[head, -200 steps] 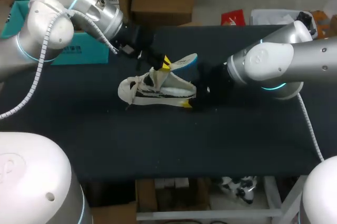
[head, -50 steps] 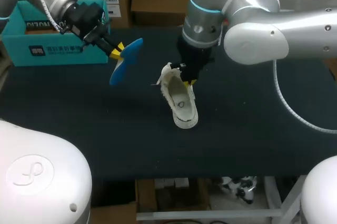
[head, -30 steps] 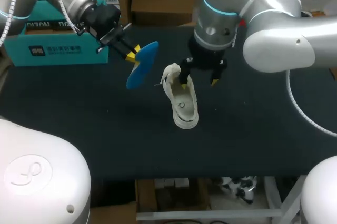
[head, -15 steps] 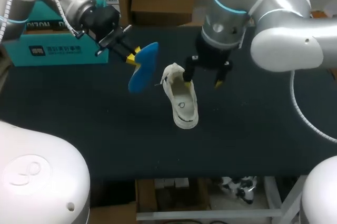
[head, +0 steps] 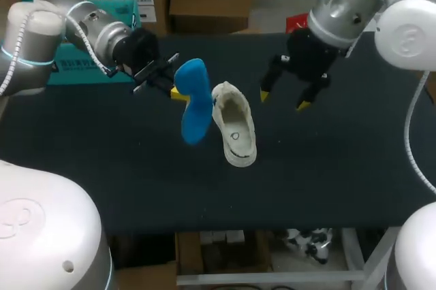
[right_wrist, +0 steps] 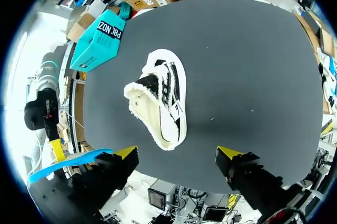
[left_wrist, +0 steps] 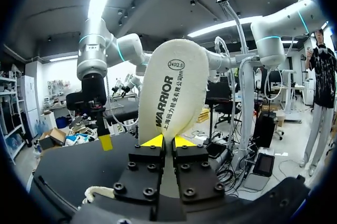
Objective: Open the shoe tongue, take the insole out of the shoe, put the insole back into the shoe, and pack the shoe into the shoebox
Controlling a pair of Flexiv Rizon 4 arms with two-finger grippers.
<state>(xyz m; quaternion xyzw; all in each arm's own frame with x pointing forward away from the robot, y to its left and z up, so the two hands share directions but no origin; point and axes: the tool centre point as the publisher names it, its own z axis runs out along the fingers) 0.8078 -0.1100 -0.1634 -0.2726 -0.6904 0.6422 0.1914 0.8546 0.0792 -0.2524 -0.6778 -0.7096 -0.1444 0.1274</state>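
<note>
**The left gripper holds the blue foam insole**

Its fingers are clamped on one side edge of the insole, which hangs just beside the white fabric shoe lying on the black table. The right gripper hovers near the shoe, fingers wide apart. The teal cardboard shoebox stands behind the left arm.

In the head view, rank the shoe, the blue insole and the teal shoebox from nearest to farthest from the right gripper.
Measured from the right gripper, which is open above the table:
1. Shoe, lying on the table near its middle.
2. Insole, held in the left gripper, just beyond the shoe.
3. Shoebox, at the table's far left corner, partly behind the left arm.
</note>
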